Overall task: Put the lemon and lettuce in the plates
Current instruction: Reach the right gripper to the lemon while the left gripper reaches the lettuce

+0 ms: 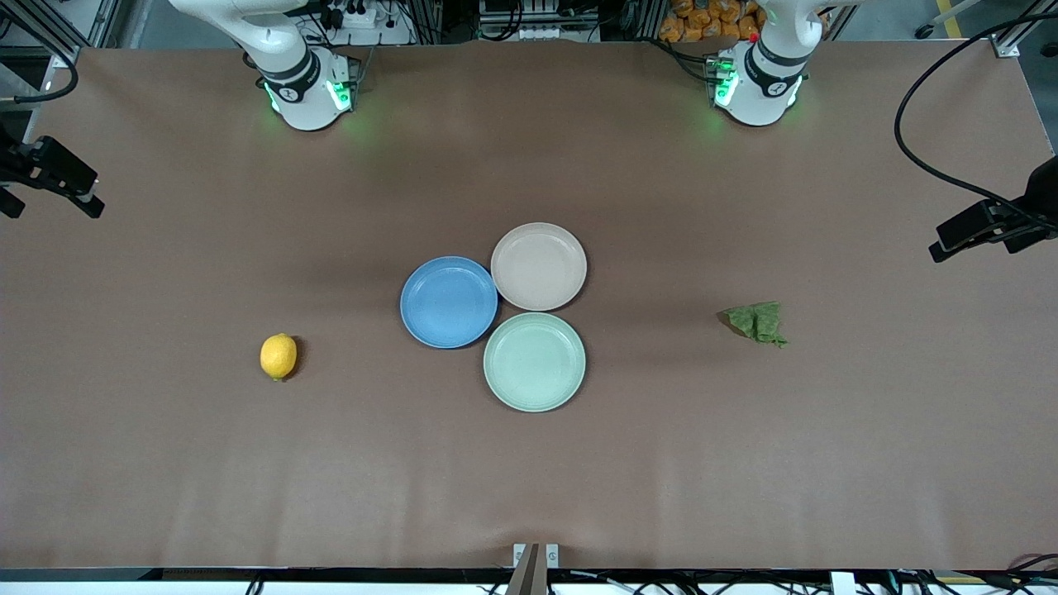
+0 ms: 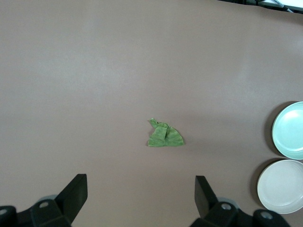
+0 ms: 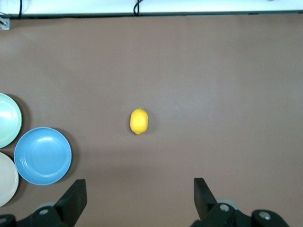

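Two items unplaced | lemon [image 1: 278, 356] on table toward right arm's end; firm, smooth, we'd pinch its middle | lettuce [image 1: 756, 322] toward left arm's end; limp, pinch its bunched fold | left end effector [image 2: 141, 196], right end effector [image 3: 140, 198] released, high above both

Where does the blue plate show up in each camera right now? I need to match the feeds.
Front view: blue plate mid-table, touching the beige plate and mint-green plate.
Left wrist view: not in it.
Right wrist view: blue plate at the picture's lower left edge.
Shared landmark: the mint-green plate appears in all three.
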Controlling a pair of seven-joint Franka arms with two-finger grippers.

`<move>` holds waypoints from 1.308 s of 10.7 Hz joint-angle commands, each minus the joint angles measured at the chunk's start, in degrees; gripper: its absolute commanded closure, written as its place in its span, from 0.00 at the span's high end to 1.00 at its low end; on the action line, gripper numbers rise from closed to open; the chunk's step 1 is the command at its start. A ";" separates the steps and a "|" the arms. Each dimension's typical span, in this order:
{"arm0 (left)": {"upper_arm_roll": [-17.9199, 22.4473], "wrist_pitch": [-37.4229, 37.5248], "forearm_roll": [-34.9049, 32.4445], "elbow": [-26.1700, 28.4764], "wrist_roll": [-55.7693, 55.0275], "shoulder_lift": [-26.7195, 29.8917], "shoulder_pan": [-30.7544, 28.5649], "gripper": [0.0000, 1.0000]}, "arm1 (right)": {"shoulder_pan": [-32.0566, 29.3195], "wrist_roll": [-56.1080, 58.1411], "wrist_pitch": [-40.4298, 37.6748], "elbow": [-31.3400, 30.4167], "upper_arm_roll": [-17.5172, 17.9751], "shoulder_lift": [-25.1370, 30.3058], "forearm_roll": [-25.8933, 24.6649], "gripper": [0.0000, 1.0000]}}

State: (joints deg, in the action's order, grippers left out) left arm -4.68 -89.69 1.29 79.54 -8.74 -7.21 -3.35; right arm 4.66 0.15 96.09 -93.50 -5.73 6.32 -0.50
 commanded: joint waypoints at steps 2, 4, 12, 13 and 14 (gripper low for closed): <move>-0.42 0.13 -1.37 0.26 1.44 0.61 -0.26 1.00 | 1.75 0.38 2.76 -7.54 0.19 -2.26 -0.56 1.00; -0.42 0.13 -0.76 0.52 1.62 0.44 -0.34 1.00 | 1.76 0.29 7.59 -10.98 0.19 -6.12 -0.56 1.00; -1.11 -0.74 -0.41 3.16 1.80 -9.29 1.67 1.00 | 3.25 -2.61 43.44 -27.17 0.19 -21.76 1.20 1.00; -1.47 -1.62 -0.32 3.34 1.71 -12.19 1.76 1.00 | 3.34 -3.57 46.87 -27.08 0.19 -24.39 1.20 1.00; -2.17 -2.76 -0.32 3.60 1.71 -14.91 2.11 1.00 | 4.21 -5.58 49.69 -26.91 0.19 -26.77 1.20 1.00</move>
State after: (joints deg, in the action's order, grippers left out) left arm -5.98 -91.02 1.29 83.68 -8.22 -17.88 -1.67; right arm 7.85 -2.72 142.09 -120.94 -5.55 -17.10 0.01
